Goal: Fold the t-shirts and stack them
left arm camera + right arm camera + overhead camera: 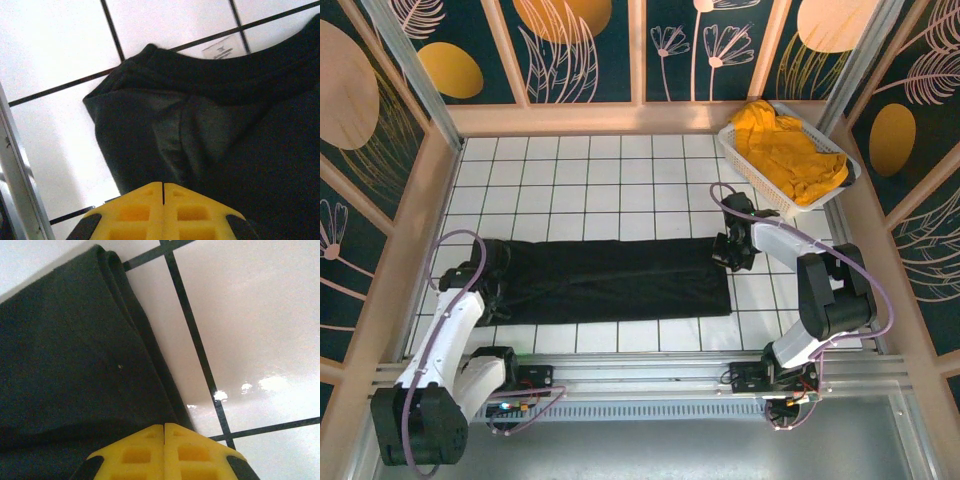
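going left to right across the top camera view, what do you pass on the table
left gripper → black t-shirt → right gripper → yellow t-shirt, lying in the white basket

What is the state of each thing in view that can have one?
black t-shirt: folded into a long band, lying flat on the table.
yellow t-shirt: crumpled, not folded, lying in the basket.
basket: upright, holding the yellow t-shirt.
left tool: shut, at the black t-shirt's left end.
right tool: shut, at its right end.
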You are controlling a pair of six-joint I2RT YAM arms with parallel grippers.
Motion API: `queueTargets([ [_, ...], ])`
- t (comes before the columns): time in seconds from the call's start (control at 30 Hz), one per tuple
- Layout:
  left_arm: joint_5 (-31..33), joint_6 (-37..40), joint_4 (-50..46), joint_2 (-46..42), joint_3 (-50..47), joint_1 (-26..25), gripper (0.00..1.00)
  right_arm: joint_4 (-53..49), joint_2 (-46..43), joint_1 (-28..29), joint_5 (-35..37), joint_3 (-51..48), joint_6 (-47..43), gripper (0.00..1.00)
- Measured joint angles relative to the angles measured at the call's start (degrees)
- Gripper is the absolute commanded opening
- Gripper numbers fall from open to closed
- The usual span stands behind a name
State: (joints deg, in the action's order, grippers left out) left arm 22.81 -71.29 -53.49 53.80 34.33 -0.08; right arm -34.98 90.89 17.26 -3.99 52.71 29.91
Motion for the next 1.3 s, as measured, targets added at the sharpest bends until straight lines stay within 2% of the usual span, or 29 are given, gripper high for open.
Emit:
queueTargets([
  [0.27, 0.11, -2.36, -0.87, -1.42, 0.87, 0.00, 0.00, -0.02, -0.02, 0.87, 0.28, 0.00, -0.04, 0.00],
  [0.5, 0.72, -3.10, -4.07, -2.16, 13.46, 0.00, 0.00, -0.02, -0.02, 1.25, 0.96, 0.07, -0.04, 0.00],
  [0.6, 0.68, -4.15, -6.14, -2.56, 15.08, 0.00, 0.00, -0.02, -0.02, 1.40, 1.14, 0.07, -0.04, 0.00],
  [0.93, -2.40, -7.67, -13.05, -8.92, 7.43, 0.00, 0.00, -0.02, 0.00, 1.51, 1.51, 0.04, -0.02, 0.00],
  [1.1, -4.74, -6.34, -10.93, -6.69, 1.53, 0.00, 0.00, -0.02, 0.00, 1.68, 1.55, 0.04, 0.00, 0.02],
  [1.3, -5.90, -3.26, -5.97, -1.18, 1.01, 0.00, 0.00, -0.81, -0.02, 3.28, 3.04, 0.04, 0.00, 0.03],
])
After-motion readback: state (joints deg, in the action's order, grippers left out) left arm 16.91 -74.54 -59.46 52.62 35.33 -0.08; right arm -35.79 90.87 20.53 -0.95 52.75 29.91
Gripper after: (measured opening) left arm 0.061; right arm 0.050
